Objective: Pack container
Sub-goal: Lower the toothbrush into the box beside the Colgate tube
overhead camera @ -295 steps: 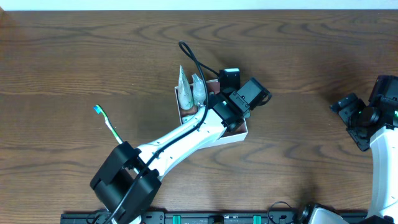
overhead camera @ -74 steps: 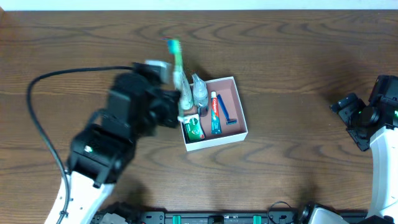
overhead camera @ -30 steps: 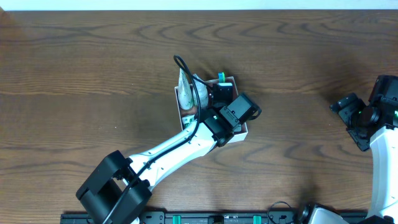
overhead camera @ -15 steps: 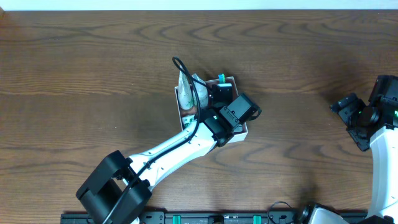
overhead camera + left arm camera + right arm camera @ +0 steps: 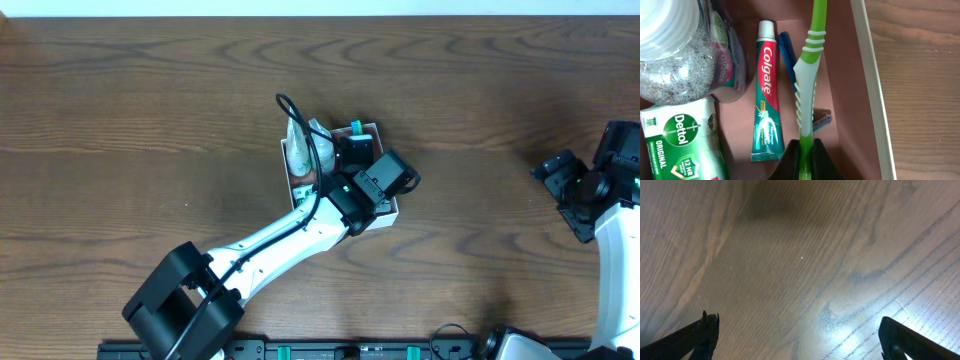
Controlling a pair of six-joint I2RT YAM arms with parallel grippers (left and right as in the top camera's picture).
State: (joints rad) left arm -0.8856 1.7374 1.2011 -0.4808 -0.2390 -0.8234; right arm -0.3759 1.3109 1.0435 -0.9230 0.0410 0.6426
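Observation:
The container [image 5: 290, 182] is a shallow white box with a pinkish-brown inside [image 5: 842, 95], at the table's middle. My left gripper [image 5: 805, 155] is shut on a green-and-white toothbrush [image 5: 807, 75] and holds it high, at about the box's rim, along the right wall [image 5: 872, 90]. In the box lie a Colgate toothpaste tube [image 5: 767, 100], a blue razor [image 5: 786, 52], a green Dettol soap [image 5: 680, 142] and clear bottles [image 5: 670, 55]. In the overhead view my left arm [image 5: 375, 185] covers most of the box. My right gripper [image 5: 800, 335] is open and empty above bare wood at the far right [image 5: 575, 190].
A black cable [image 5: 300, 130] loops from the left wrist over the box's left side. The left arm's base [image 5: 185, 310] stands at the front left. The brown wooden table [image 5: 150, 110] stretches around the box.
Over ten seconds my left arm fetched the toothbrush from the table's left and brought it to the box. In the last second nothing has visibly moved.

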